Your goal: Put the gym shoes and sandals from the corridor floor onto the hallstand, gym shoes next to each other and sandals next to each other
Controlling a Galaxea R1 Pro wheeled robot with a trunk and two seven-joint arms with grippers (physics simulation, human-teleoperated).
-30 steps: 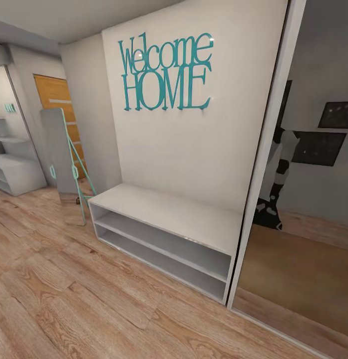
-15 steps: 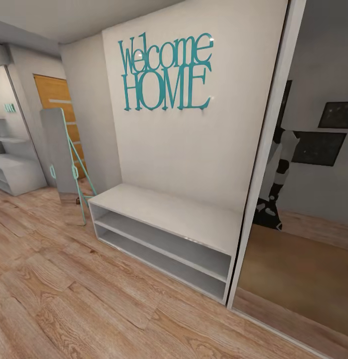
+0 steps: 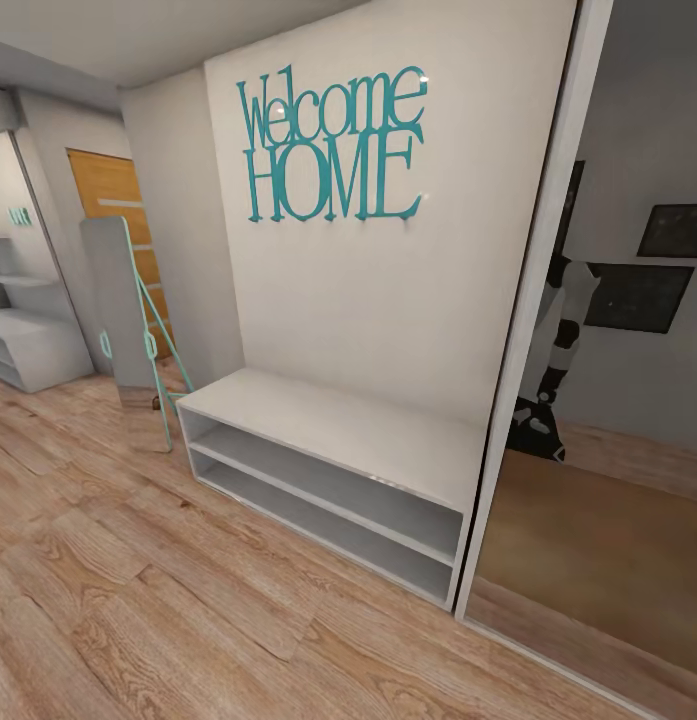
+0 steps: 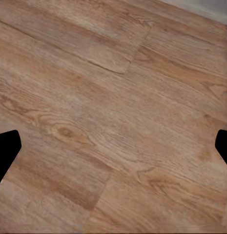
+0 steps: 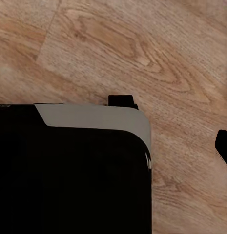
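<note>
The head view looks onto a low white two-shelf bench (image 3: 328,470) set against a pale wall that carries teal "Welcome HOME" lettering (image 3: 333,145); both of its shelf levels and its top are bare. To its right a tall mirrored sliding door (image 3: 608,400) reflects the robot's dark and white body. To the bench's left a narrow standing mirror with a mint frame (image 3: 128,320) leans near a wooden door (image 3: 113,215). At the far left edge, well apart from the bench, part of the pale-grey hallstand (image 3: 23,340) shows, with its low shelves and a scrap of mint lettering above (too small to read). The corridor floor (image 3: 138,600), light brown wood-grain planks, spreads across the foreground.

In the left wrist view the left pincer (image 4: 113,151) hangs over bare floor planks, its two dark fingertips (image 4: 6,148) standing far apart at opposite edges, with nothing between them. In the right wrist view one dark fingertip (image 5: 223,146) of the right pincer shows at the edge, a large black body with a grey rim (image 5: 93,119) covering the other side, so how wide it stands I cannot tell
</note>
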